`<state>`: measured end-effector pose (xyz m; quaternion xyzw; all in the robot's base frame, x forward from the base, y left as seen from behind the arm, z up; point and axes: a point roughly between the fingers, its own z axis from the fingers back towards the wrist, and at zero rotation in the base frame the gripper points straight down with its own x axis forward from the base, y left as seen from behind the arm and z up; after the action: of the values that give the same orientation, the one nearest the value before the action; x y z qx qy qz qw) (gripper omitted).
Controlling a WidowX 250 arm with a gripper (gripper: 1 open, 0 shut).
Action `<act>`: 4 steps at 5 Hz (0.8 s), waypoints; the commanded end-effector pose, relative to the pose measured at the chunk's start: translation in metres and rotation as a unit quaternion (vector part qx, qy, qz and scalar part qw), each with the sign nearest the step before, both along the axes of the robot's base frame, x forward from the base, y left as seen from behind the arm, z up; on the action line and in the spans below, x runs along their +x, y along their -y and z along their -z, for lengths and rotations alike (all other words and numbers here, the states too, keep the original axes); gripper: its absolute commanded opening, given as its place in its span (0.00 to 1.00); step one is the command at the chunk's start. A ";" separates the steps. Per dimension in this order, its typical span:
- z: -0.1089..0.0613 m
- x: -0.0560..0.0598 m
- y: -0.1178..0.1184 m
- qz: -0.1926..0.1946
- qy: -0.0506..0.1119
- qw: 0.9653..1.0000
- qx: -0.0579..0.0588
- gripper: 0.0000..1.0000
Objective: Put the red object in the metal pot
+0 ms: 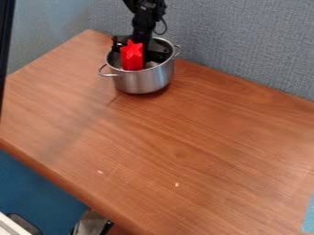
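Red object — inside metal pot

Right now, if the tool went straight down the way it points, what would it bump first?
Probably the red object, standing in the metal pot just under the tool; depth is unclear, they may already touch.
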<state>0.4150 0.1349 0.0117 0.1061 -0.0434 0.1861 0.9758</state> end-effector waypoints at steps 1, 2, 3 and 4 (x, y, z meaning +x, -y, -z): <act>0.021 -0.023 -0.015 -0.024 -0.038 0.999 -0.008 0.00; 0.021 -0.024 -0.015 -0.024 -0.039 0.999 -0.008 0.00; 0.021 -0.025 -0.016 -0.024 -0.041 0.999 -0.008 0.00; 0.020 -0.026 -0.016 -0.025 -0.042 0.999 -0.008 0.00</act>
<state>0.4127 0.1355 0.0103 0.1075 -0.0385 0.1845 0.9762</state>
